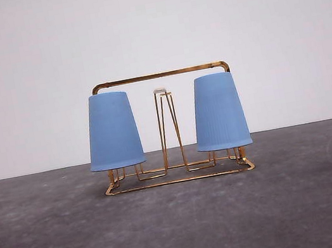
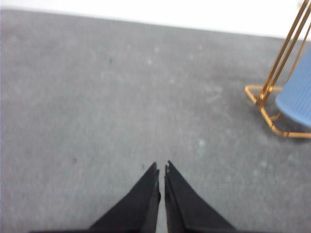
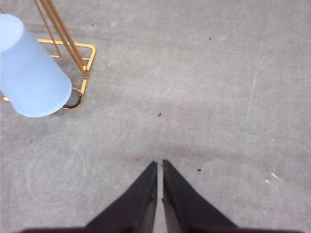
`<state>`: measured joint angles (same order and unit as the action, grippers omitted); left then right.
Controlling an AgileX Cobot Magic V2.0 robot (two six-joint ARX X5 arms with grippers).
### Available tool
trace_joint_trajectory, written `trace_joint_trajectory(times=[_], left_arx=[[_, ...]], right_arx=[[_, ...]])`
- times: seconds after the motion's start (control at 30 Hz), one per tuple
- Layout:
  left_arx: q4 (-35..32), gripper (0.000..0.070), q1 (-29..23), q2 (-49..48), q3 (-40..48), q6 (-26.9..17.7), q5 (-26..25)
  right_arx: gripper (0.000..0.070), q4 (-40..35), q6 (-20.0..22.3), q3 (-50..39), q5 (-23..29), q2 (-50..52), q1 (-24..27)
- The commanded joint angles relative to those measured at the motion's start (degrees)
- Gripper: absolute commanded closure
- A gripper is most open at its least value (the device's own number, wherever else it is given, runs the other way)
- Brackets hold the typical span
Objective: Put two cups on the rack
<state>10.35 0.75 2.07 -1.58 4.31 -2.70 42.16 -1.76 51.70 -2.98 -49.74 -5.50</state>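
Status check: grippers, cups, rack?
Left gripper shut, empty. Right gripper shut, empty. Both cups inverted on rack; middle peg bare.

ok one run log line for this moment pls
stage: both cups hung | left cup: upside down on rack left peg | right cup: upside down on right peg | middle peg: bare | left gripper: shut, holding nothing | right gripper: shut, holding nothing

two light-blue finely ribbed cups point(image 1: 112, 131) point(image 1: 218, 112), gold wire rack point(image 1: 160, 74) with white-tipped peg point(image 1: 159, 91), grey speckled table point(image 1: 183, 223)
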Motion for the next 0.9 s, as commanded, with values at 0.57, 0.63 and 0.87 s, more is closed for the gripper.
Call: trace_joint_trajectory(times=[0.57, 0.63, 0.87], left_arx=[[0.31, 0.0700, 0.00, -1.84, 0.87, -1.89, 0.35], [0.31, 0.0700, 0.00, -1.84, 0.87, -1.89, 0.35], [0.31, 0.0700, 0.00, -1.84, 0.87, -1.89, 0.35]], right_arx=[[0.0685, -0.64, -0.44, 0.48, 0.07, -0.28, 0.07], [0.0685, -0.62, -0.44, 0.49, 0.07, -0.28, 0.07], [0.0685, -0.64, -0.44, 0.48, 0.07, -0.28, 0.07]])
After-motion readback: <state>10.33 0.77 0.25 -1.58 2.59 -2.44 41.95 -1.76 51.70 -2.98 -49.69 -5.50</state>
